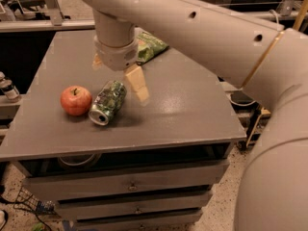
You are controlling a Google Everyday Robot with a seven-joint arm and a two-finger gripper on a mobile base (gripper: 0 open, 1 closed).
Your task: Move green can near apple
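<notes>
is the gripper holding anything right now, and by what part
Nothing. The gripper hangs open just above the green can, which lies on its side on the table beside the apple.

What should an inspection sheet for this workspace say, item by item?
Surface: grey table, flat top.
Job's things: green can lies on its side just right of the apple; contact cannot be told.
Clutter: green snack bag at the table's back edge.
Grippers: gripper open, above the can, holding nothing.
Cables: thin pale cable by the arm, top right.
Surroundings: drawers under the table; speckled floor.
</notes>
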